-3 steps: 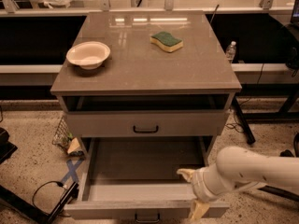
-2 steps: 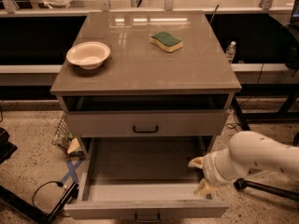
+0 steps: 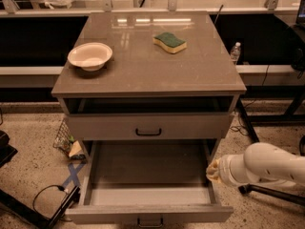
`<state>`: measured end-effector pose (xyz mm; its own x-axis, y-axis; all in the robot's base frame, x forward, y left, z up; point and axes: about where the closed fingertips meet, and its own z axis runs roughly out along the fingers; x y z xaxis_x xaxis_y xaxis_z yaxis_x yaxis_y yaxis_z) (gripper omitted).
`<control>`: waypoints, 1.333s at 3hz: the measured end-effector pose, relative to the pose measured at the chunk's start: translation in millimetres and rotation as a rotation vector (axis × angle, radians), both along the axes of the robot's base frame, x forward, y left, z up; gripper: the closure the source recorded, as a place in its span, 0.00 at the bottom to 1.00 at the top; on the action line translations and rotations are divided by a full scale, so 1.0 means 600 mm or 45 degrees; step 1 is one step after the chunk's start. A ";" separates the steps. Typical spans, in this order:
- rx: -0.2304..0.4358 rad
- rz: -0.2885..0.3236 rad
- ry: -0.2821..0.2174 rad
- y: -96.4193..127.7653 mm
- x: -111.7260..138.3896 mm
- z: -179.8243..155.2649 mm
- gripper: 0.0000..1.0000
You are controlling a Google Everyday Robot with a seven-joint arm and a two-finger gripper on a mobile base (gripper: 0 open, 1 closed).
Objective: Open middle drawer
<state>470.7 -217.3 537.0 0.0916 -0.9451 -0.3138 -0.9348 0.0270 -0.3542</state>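
Gripper (image 3: 213,171) beside the open middle drawer (image 3: 147,167) — plain grey inside

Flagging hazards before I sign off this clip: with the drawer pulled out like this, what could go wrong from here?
The gripper sits close beside the right wall of the wide grey-beige middle drawer, which is pulled far out; swinging the white arm away might clip that wall and push the drawer partly shut. The protruding front could also be bumped if the robot drives forward.
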 end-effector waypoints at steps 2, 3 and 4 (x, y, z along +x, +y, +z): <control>-0.036 -0.034 -0.016 0.005 0.017 -0.073 1.00; -0.039 0.002 -0.010 0.038 0.014 -0.090 1.00; 0.012 0.083 0.013 0.143 0.008 -0.138 1.00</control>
